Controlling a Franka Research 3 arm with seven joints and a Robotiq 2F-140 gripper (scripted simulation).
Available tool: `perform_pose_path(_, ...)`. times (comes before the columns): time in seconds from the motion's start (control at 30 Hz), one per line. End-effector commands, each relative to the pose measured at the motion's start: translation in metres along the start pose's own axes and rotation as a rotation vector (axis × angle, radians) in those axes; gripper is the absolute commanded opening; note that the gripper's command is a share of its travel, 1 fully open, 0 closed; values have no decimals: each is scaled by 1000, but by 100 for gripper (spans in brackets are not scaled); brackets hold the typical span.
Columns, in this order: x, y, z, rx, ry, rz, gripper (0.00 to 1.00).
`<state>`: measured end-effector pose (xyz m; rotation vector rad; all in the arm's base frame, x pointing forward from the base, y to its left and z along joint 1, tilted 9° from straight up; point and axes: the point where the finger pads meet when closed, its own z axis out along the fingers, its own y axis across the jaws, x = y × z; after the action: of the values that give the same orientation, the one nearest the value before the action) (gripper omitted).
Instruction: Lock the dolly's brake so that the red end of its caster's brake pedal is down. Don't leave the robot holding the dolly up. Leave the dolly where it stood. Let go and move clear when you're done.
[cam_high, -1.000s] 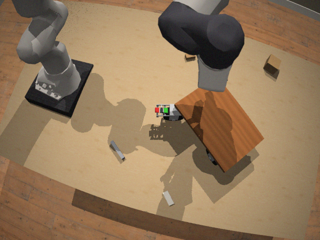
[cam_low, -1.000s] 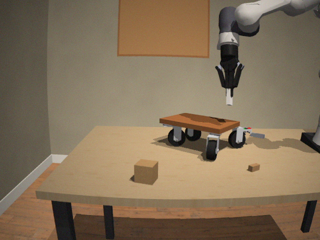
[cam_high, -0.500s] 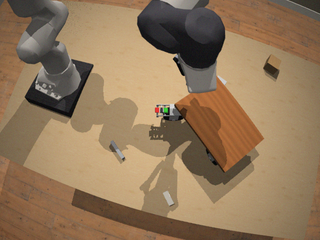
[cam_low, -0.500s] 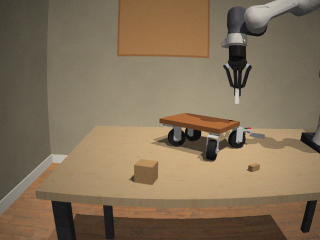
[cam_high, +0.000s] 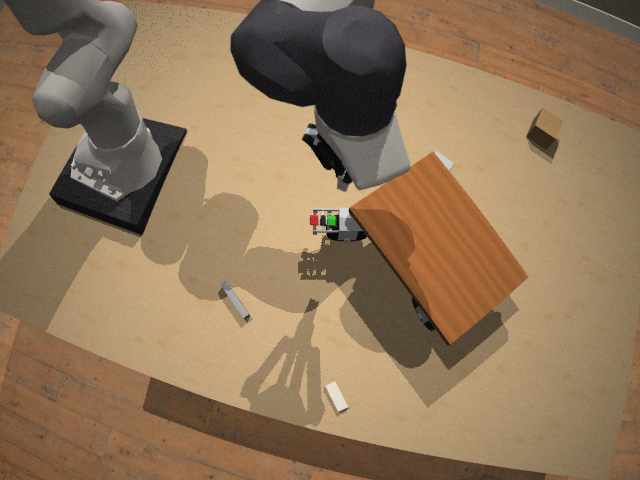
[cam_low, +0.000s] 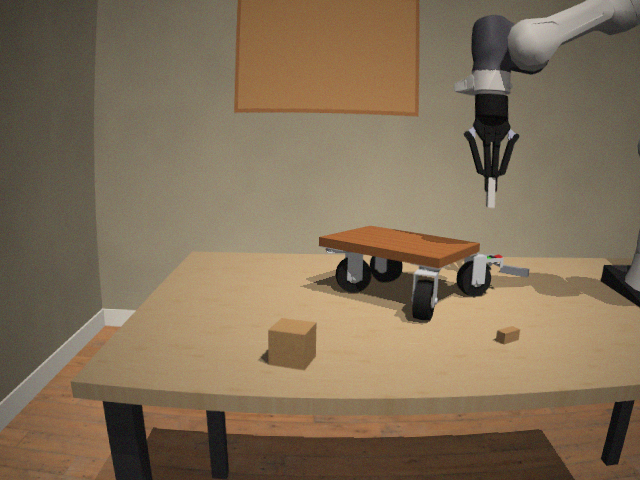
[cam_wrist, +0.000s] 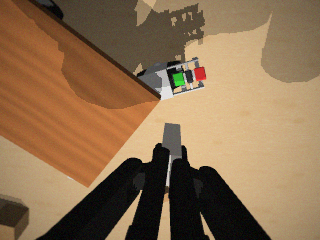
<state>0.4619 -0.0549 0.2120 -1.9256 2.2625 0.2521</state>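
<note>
The dolly (cam_high: 438, 242) (cam_low: 398, 245) has an orange wooden deck and black caster wheels, and all its wheels stand on the table. The brake pedal sticks out from the caster at its left corner, with a red end (cam_high: 313, 219) outermost and a green end (cam_high: 331, 221) beside it. The wrist view shows the red end (cam_wrist: 200, 74) and the green end (cam_wrist: 178, 79) too. I cannot tell which end is lower. My gripper (cam_low: 490, 198) (cam_wrist: 170, 135) is shut on a small grey-white block. It hangs high above the pedal and points straight down.
A grey bar (cam_high: 235, 300) and a white block (cam_high: 336, 396) lie on the near side of the table. A brown cube (cam_high: 544, 129) stands at the far right. A small brown block (cam_low: 507, 334) lies near the dolly. The robot base (cam_high: 116, 170) stands at the left.
</note>
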Motion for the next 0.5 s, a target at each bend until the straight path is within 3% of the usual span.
perform_pose_path(0.0, 12, 7, -2, 15, 18, -186, 0)
perform_pose_path(0.47, 37, 34, 0, -2, 77, -373, 0)
